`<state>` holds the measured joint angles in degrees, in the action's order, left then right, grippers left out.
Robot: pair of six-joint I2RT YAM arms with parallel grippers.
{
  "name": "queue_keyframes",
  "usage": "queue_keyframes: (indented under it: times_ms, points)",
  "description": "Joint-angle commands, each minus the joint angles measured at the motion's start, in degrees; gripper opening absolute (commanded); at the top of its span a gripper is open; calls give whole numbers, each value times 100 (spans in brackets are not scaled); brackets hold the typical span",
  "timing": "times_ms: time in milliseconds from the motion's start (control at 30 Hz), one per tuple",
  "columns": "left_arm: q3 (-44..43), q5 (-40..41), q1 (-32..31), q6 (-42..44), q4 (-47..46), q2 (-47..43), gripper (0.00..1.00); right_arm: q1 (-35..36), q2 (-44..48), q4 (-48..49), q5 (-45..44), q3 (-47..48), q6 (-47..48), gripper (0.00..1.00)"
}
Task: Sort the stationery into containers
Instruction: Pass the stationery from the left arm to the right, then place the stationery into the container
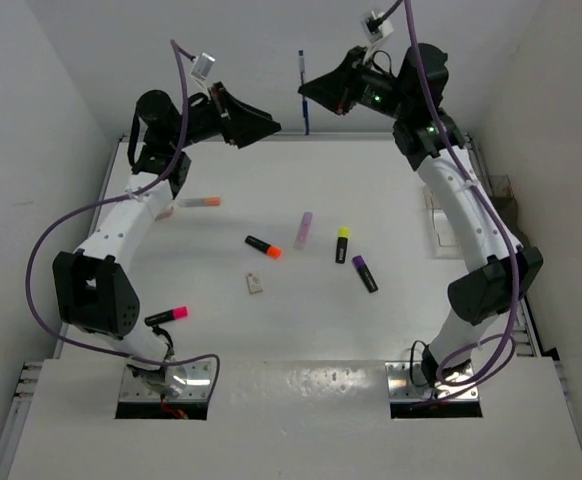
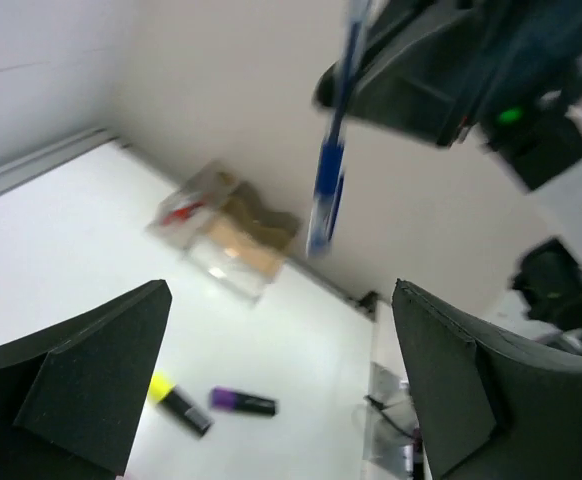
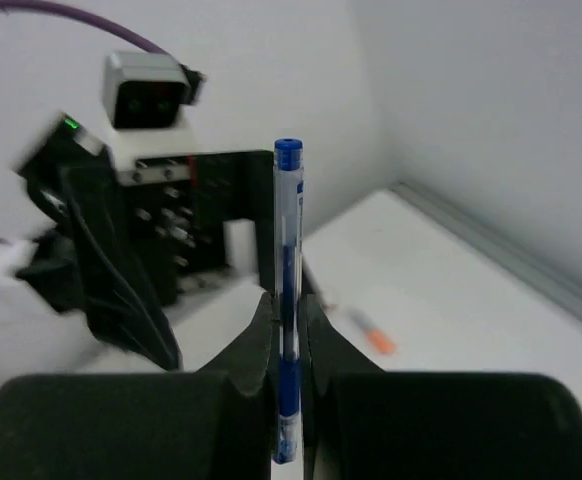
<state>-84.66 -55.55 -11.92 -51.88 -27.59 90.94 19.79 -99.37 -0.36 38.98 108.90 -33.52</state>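
Observation:
My right gripper [image 3: 288, 312] is shut on a blue pen [image 3: 288, 280], which stands upright between its fingers, high near the back wall [image 1: 302, 90]. My left gripper [image 2: 281, 295] is open just left of the pen [image 2: 328, 180] and touches nothing. On the table lie an orange-capped highlighter [image 1: 263, 246], a lilac marker [image 1: 303, 230], a yellow-capped highlighter [image 1: 341, 244], a purple-capped one [image 1: 364, 273], a pink-capped one [image 1: 167, 316], a white pen with an orange end [image 1: 197, 203] and a small eraser [image 1: 255, 284]. A clear tray [image 1: 441, 225] sits at the right edge.
The white back wall stands close behind both grippers. A brown object [image 1: 506, 200] lies beside the tray at the table's right edge. The arms' metal base plates [image 1: 411, 385] are at the near edge, and purple cables loop around both arms.

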Motion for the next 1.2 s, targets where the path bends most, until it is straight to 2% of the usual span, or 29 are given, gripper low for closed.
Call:
queue_keyframes:
  times_ms: [0, 67, 100, 167, 300, 333, 400, 433, 600, 733, 800, 1033, 1167]
  points:
    - [19, 97, 611, 898, 958, -94, 100, -492, 295, -1830, -625, 361, 3180, 0]
    - [90, -52, 892, 1004, 984, -50, 100, -651, 444, -2178, -1092, -103, 4673, 0]
    - [134, -113, 980, 995, 958, -41, 100, -748, 558, -1926, -1590, -558, 5175, 0]
    - [301, -271, 1104, 995, 879, -14, 100, -1352, 962, -1366, -1866, -2181, 6721, 0]
    - [775, -351, 1096, 925, 519, -93, 100, -2222, 1166, -179, -1745, -3697, 7490, 0]
    - [863, -343, 1078, 916, 379, -146, 100, -2573, 1174, 539, -1580, -4284, 7944, 0]
    - [1039, -343, 1034, 925, 351, -146, 100, -2918, 1079, 1044, -1368, -4666, 8465, 0]
    - [1057, -360, 1025, 925, 334, -146, 100, -3181, 991, 1351, -1323, -4763, 8850, 0]
    - [1119, -378, 999, 1004, 316, -59, 100, -3841, 297, 1135, -840, -4247, 9827, 0]
    - [1162, -343, 964, 978, 263, 64, 100, -4053, -29, 1345, -567, -4281, 10628, 0]
    - [1198, -351, 946, 960, 246, 143, 100, -4123, -204, 909, -401, -4063, 11109, 0]
    - [1057, -360, 955, 829, 202, 346, 100, -4150, -688, 362, -383, -3561, 11437, 0]
    - [969, -343, 955, 820, 219, 442, 100, -4176, -838, -349, -391, -3376, 11849, 0]
